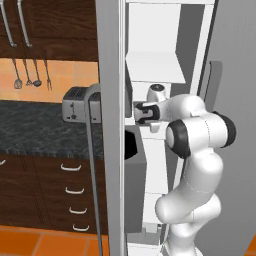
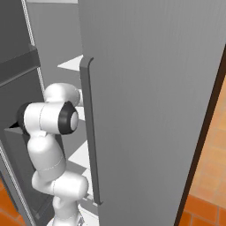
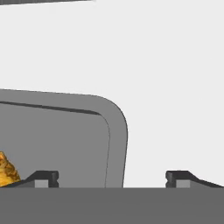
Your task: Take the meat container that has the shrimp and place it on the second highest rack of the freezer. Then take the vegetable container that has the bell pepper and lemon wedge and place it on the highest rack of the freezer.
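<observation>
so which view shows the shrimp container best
The hand view: the grey container lies close under the open hand, its rounded corner between the fingertips and an orange shrimp at the edge. I can't make it out in either base view.

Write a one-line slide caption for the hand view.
Open gripper straddling the grey container's rim on a white freezer rack, orange shrimp at the edge.

It was a kitchen: toaster (image 1: 75, 104) on a dark counter (image 1: 40, 130), utensils (image 1: 31, 75) hung beside the freezer (image 2: 150, 110).

Tray rim (image 3: 116, 131) between pincer (image 3: 112, 178) tips
</observation>
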